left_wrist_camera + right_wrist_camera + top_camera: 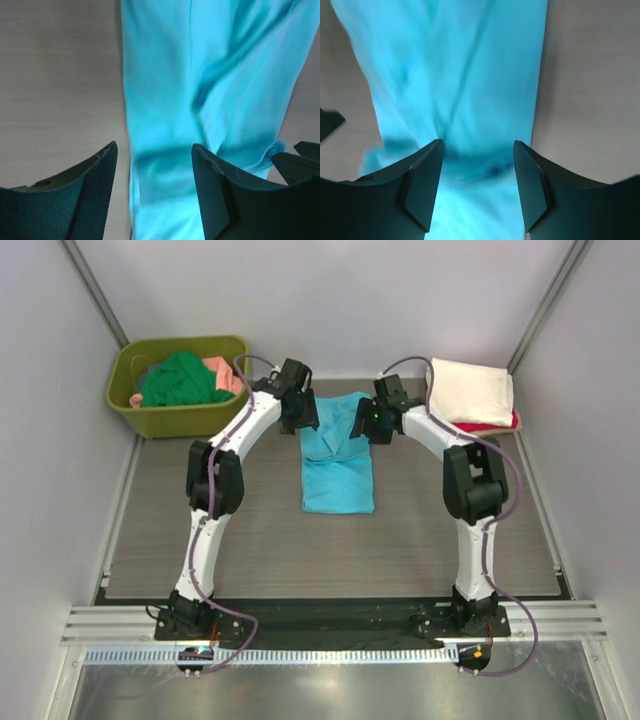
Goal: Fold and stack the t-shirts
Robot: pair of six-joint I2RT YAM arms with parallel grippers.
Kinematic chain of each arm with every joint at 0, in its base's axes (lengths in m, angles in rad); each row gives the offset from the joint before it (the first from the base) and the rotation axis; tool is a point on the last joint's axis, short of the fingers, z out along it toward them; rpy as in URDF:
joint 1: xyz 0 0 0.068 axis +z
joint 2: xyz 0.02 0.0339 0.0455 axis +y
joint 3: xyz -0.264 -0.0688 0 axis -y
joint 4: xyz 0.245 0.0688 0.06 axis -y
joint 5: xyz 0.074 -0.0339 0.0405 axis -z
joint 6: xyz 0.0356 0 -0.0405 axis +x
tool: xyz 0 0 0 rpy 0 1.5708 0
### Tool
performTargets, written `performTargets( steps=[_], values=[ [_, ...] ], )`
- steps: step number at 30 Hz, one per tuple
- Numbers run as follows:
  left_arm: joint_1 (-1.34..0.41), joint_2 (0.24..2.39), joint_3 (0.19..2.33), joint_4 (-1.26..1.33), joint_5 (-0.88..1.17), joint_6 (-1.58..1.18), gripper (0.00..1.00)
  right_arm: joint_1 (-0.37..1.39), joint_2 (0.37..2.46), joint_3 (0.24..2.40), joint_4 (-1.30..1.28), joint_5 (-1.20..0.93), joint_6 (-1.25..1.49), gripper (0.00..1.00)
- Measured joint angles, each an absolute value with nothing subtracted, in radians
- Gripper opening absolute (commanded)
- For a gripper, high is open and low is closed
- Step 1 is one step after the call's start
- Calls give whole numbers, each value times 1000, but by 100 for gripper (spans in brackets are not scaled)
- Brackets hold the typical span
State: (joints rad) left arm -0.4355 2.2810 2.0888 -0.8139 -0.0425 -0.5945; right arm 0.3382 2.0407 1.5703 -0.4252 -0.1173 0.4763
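turquoise t-shirt (338,478), far corners beneath parted jaws

Top view: high up on the near side, looking down on the whole tabletop (260,540). Left wrist view: very close, looking down past the left gripper (154,146). Right wrist view: just as close, past the right gripper (478,142). Shared by all three: the blue t-shirt (337,465).

The turquoise t-shirt (337,475) is soft matt cloth, table (300,550) matt wood-grain, tub (170,421) smooth plastic.
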Motion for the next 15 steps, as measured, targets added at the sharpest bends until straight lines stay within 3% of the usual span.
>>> performTargets(
  steps=[3, 6, 10, 15],
  values=[
    [-397, 2437, 2368, -900, -18, -598, 64, 300, 2212, 1846, -489, -121, 472, 65],
    [-369, 2423, 2406, -944, 1, -598, 65, 274, 2244, 1943, -526, -113, 472, 65],
    [-355, 2197, 2123, -903, 6, -598, 66, 282, 2079, 1769, -503, -102, 473, 64],
    [-369, 1903, 1826, -888, 17, -593, 66, 441, 1881, 1533, -458, -92, 472, 63]
  ],
)
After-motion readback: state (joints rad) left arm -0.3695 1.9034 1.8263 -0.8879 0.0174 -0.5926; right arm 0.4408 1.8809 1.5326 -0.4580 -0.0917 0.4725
